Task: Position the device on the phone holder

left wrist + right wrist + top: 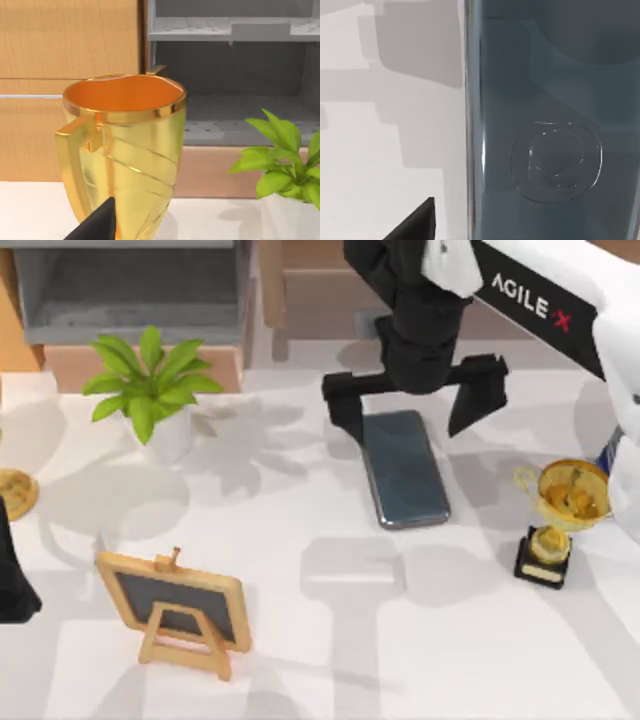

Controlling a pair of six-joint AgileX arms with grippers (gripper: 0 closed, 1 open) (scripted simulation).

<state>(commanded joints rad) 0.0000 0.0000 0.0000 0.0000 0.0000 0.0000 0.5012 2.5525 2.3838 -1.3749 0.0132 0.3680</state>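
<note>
The device (405, 469) is a flat, glossy grey-blue slab with rounded corners and a thin lighter rim. It lies flat on the white table (330, 640), right of centre, long axis running roughly front to back.

The right gripper (412, 400) hangs over the device's far end. Its two black, blocky fingers (345, 405) are spread wide apart, one to each side of the slab's width. In the right wrist view the device (550, 125) appears close up: smooth reflective surface, straight pale edge, and a faint embossed rounded-square outline.

The left arm (12, 570) sits at the table's left edge. Whether the left gripper's fingers are apart or together cannot be told; the left wrist view faces a gold cup (122, 150), polished metal with an angular handle.

Other items:
- Gold trophy (565, 510) on a black square base, right of the device.
- Wood-framed dark board (178, 608) on an easel, front left.
- Green leafy plant (150, 390) in a white pot, rear left.
</note>
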